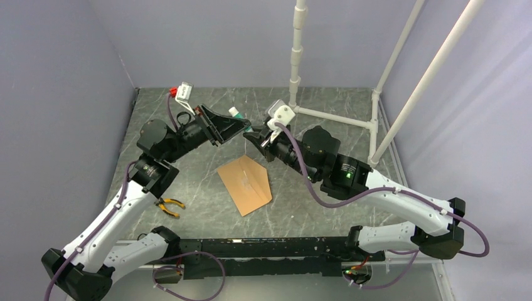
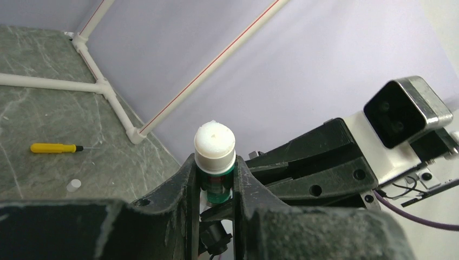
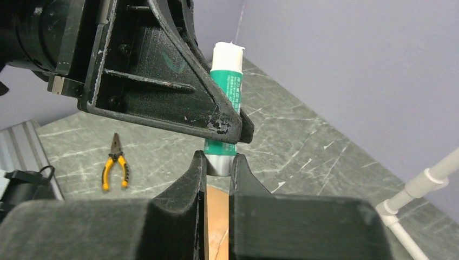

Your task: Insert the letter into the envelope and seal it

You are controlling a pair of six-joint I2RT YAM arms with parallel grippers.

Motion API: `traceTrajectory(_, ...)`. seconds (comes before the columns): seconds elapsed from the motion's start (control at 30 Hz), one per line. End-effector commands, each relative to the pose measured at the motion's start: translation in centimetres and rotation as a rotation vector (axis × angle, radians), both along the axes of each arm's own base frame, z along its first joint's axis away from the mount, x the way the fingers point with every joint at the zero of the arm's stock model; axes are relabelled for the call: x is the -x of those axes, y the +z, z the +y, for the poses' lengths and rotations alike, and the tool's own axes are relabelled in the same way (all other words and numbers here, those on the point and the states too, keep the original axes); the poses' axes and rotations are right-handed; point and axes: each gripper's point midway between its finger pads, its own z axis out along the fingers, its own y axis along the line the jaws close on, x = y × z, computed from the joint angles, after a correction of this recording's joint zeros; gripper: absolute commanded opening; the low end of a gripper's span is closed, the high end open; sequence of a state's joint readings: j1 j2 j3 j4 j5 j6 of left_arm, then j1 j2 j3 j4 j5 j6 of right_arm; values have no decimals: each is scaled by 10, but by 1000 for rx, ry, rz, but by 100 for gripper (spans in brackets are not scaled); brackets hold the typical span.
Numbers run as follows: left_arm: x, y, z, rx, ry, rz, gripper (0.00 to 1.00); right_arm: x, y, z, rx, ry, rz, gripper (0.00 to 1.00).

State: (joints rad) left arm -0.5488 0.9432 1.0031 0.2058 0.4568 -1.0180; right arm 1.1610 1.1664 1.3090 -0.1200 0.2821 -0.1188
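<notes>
Above the middle of the table (image 1: 201,200), the left gripper (image 1: 241,128) and right gripper (image 1: 254,135) meet, both pinched on one glue stick (image 3: 226,81): the left grips its green body, the right its grey lower end. Nearer the arms, the envelope (image 1: 244,185) lies flat and uncovered, its long side running far-left to near-right and its flap point toward the right. Yellow-handled pliers (image 1: 169,205) lie beside the left arm. A white pipe frame (image 1: 301,63) stands at the far right.
</notes>
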Motion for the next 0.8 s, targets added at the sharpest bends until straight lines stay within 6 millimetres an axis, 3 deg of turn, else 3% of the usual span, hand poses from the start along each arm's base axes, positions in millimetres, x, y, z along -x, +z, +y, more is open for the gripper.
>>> traceTrajectory(0.0,24,17,1,23,-78,-143,2,16,42,-5,-154,69,38,0)
traceTrajectory(0.1,44,22,1,21,-137,-321,2,33,58,-11,-306,172,254,0)
traceTrajectory(0.2,58,22,5,16,-156,-450,2,65,76,-15,-435,374,377,0)
traceTrajectory(0.4,81,38,9,90,-213,-581,2,122,105,-29,-545,683,390,0)
traceTrajectory(0.53,84,45,10,123,-230,-581,2,128,107,-32,-518,712,325,0)
traceTrajectory(0.67,76,51,13,154,-193,-494,2,104,87,-36,-434,551,216,56)
traceTrajectory(0.77,62,55,16,181,-132,-357,2,80,72,-42,-365,412,62,68)
